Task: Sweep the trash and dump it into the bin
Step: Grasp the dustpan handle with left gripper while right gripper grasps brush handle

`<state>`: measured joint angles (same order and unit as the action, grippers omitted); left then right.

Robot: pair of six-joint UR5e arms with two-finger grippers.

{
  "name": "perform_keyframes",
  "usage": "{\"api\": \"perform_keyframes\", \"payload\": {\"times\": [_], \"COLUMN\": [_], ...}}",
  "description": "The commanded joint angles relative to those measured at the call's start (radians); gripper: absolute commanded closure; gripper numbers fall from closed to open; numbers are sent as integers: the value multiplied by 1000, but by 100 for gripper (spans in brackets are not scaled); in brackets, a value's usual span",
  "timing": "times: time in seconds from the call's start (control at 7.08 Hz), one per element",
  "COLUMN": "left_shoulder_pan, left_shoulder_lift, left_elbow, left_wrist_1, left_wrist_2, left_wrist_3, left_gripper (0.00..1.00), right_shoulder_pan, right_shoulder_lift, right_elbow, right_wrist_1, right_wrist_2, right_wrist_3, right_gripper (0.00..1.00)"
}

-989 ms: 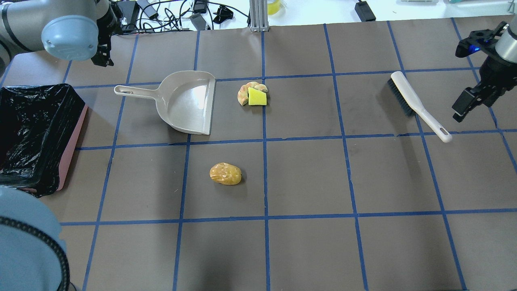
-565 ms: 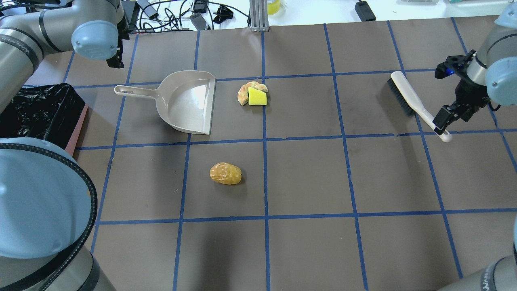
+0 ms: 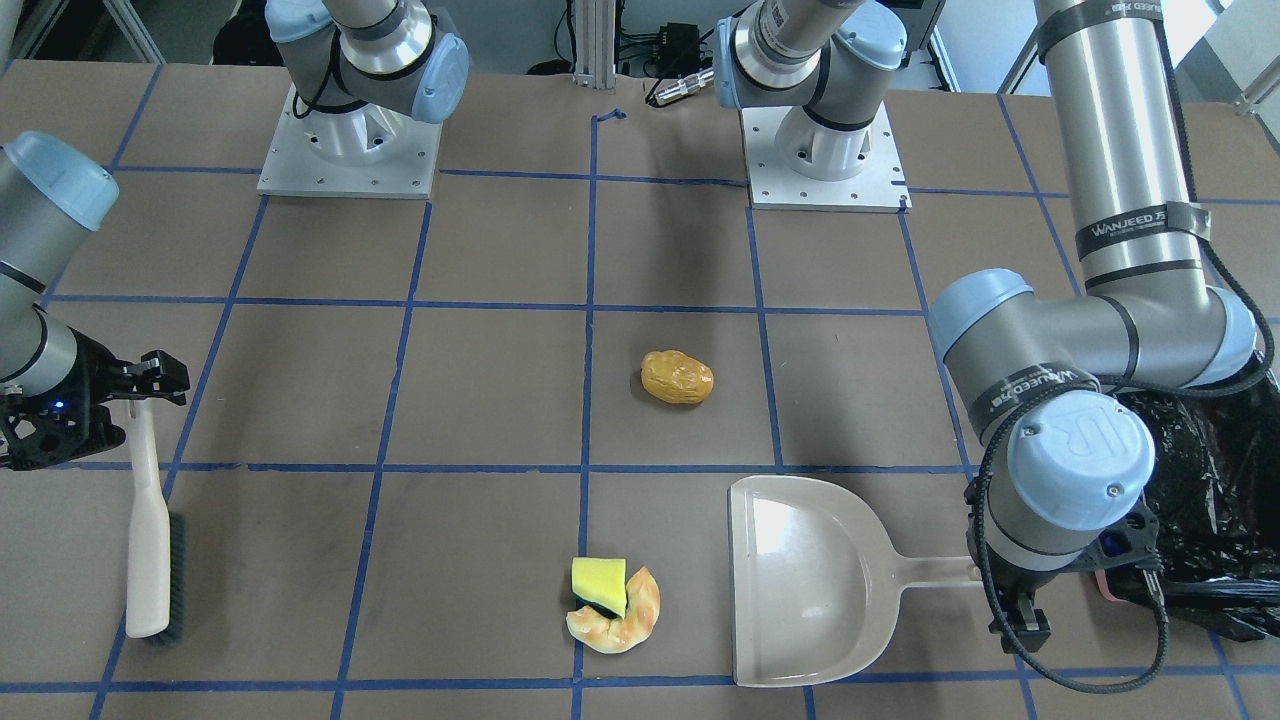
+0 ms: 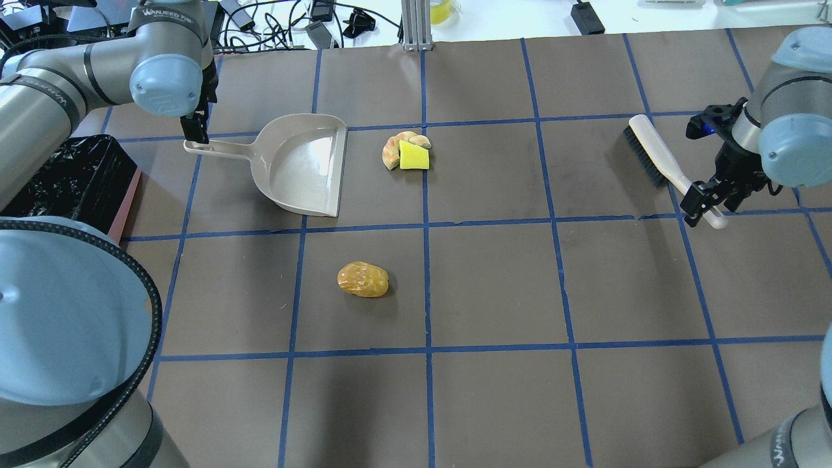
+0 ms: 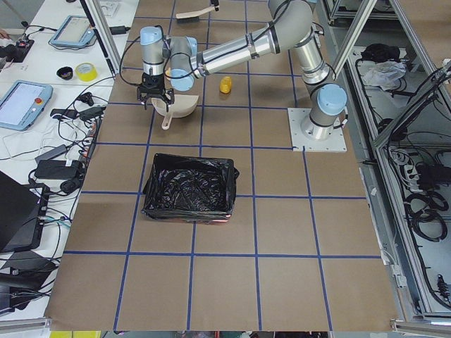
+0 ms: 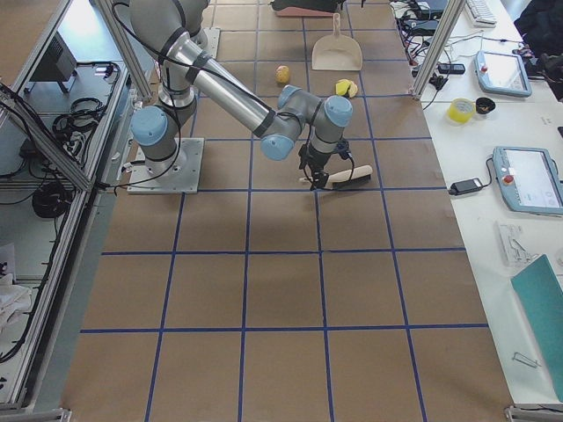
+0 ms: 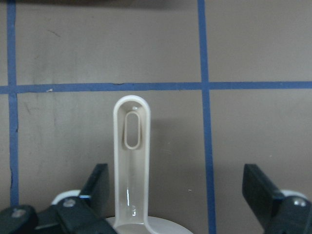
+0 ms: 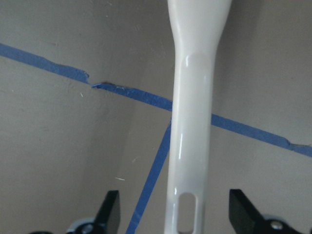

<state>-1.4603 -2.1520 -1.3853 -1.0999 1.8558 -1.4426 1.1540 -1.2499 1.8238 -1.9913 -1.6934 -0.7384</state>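
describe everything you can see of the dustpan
The dustpan is glossy beige plastic: a wide, empty scoop with raised sides and a thin handle ending in a slotted hole. It lies flat on the table, its open lip facing the sponge. The open left gripper is still above the handle, not clamped.

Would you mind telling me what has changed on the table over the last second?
The left hand moved in over the end of the dustpan handle, and the right hand moved inward over the end of the brush handle. Both hands are open, the left still above its handle; nothing is gripped yet. The dustpan, brush, potato-like lump, sponge wedge, croissant-like piece and bin have not moved.
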Motion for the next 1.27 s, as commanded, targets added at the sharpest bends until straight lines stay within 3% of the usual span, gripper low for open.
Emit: {"api": "perform_keyframes", "payload": {"times": [0.0, 0.28, 0.85, 0.99, 1.13], "left_shoulder_pan": [2, 2, 5, 5, 3], "left_shoulder_lift": [-12, -29, -31, -31, -28], "left_elbow": [-21, -23, -61, -61, -55], "left_wrist_1": [-9, -9, -9, -6, 0], "left_wrist_2": [0, 2, 2, 0, -3], "left_wrist_3": [-10, -13, -19, -10, -7], "left_gripper": [6, 5, 5, 34, 99], "right_shoulder_pan": [3, 3, 10, 54, 126], "right_shoulder_lift": [1, 3, -9, -20, -51], "right_elbow": [-7, -8, -24, -62, -79], "right_wrist_1": [-6, -6, -3, 15, 85], "right_wrist_2": [0, 0, 3, 0, 0], "right_wrist_3": [2, 1, 23, 87, 211], "right_gripper": [43, 73, 88, 90, 93]}}
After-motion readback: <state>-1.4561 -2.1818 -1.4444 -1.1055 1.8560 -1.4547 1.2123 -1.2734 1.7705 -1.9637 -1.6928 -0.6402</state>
